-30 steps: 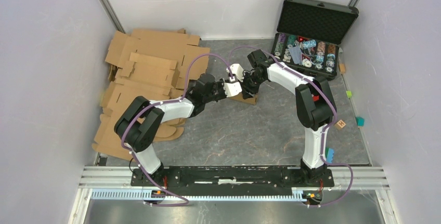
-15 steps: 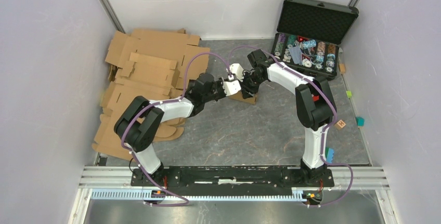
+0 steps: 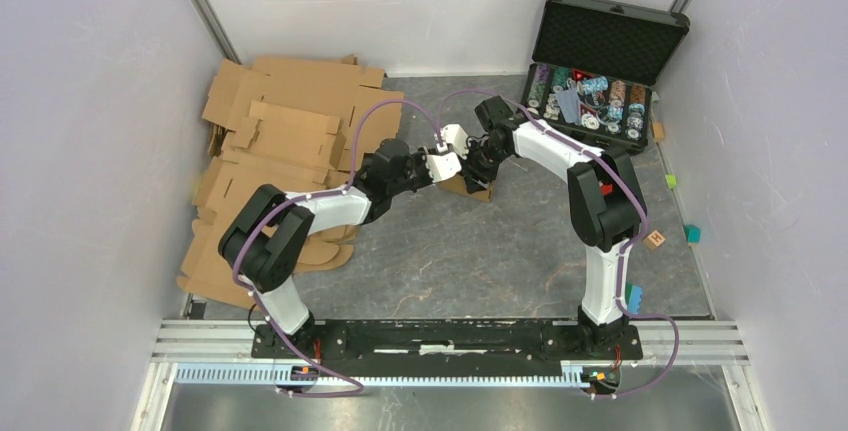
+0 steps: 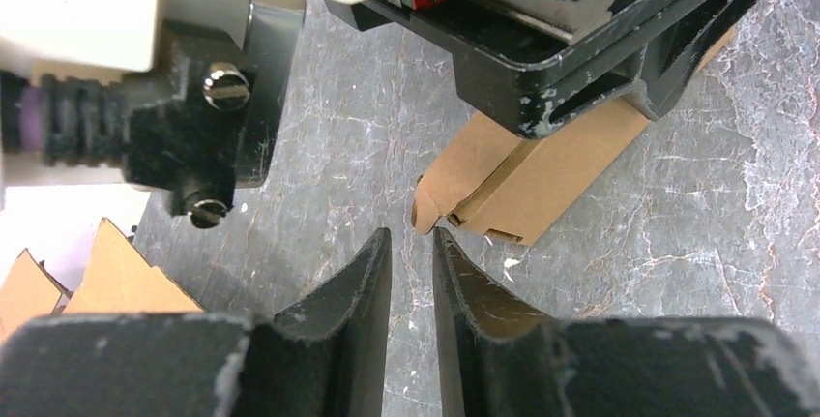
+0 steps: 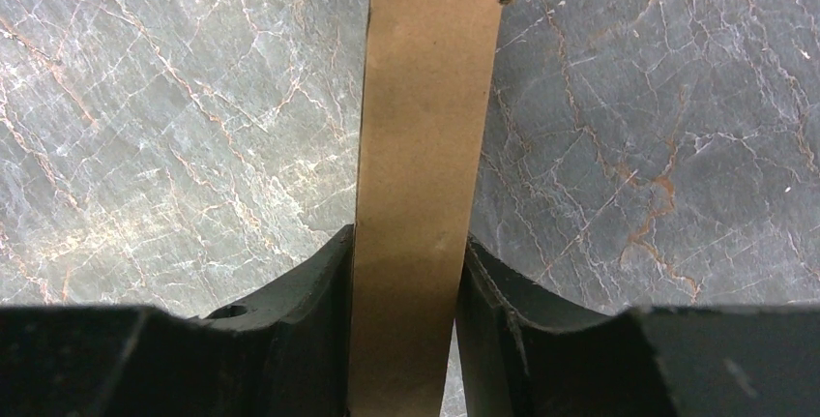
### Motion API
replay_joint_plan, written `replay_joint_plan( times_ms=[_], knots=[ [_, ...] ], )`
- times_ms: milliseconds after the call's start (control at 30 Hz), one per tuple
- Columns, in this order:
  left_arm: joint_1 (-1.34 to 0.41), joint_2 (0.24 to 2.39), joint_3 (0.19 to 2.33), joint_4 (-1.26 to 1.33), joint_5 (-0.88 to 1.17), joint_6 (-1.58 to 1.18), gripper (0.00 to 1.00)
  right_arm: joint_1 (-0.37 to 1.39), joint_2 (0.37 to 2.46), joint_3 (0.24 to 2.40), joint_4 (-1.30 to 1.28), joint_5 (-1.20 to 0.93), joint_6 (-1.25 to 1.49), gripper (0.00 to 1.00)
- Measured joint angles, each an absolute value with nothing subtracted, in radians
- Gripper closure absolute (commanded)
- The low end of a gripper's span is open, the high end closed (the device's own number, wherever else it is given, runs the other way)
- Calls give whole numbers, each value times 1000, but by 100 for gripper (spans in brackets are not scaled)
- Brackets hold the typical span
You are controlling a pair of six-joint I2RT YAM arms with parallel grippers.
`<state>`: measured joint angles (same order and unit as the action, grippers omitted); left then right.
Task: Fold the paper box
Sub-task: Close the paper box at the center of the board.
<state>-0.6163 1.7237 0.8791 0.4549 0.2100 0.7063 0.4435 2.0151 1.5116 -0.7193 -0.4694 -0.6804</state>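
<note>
Clamping the right gripper (image 5: pixel 406 243) on the paper box (image 5: pixel 425 98), with both black fingers against the sides of a narrow panel running up the middle of the right wrist view. Holding the left gripper (image 4: pixel 409 238) barely parted and empty at the bottom centre of the left wrist view, just short of the box's flapped end, centre right there, under the other arm's black hardware.

Risking a bowed or crushed panel by squeezing thin cardboard across its width. Risking a slip as well, judging by smooth paper against hard fingers. Risking a knock between the two wrists, crowding together at the centre of the top view. Possibly snagging the loose curled flap on a fingertip and creasing it off its fold line.

Handling plain brown cardboard: matte, light-looking, probably springy at the folds, rectangular, with a rounded tuck flap at one end. Working over a grey table (image 5: pixel 145 98), veined like marble and smooth-looking. Sharing it with flat cardboard sheets (image 3: pixel 290 131) at upper left of the top view and an open, foam-lined black case (image 3: pixel 610 46) at upper right.
</note>
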Motion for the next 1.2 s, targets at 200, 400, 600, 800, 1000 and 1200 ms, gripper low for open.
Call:
replay_joint_plan(
  times_ms=[200, 400, 600, 800, 1000, 1200],
  knots=[
    [-616, 1724, 879, 450, 202, 722, 70, 443, 2015, 1512, -719, -470, -681, 55],
    [-616, 1724, 881, 446, 204, 724, 68, 443, 2015, 1512, -720, -470, -682, 55],
    [-617, 1725, 910, 413, 211, 742, 65, 443, 2015, 1512, -720, -471, -683, 56],
    [-619, 1735, 936, 390, 211, 764, 63, 443, 2015, 1512, -719, -471, -683, 56],
    [-626, 1742, 937, 372, 189, 797, 61, 443, 2015, 1512, -720, -472, -683, 56],
    [-630, 1742, 937, 349, 183, 818, 57, 443, 2015, 1512, -720, -474, -683, 56]
  ],
)
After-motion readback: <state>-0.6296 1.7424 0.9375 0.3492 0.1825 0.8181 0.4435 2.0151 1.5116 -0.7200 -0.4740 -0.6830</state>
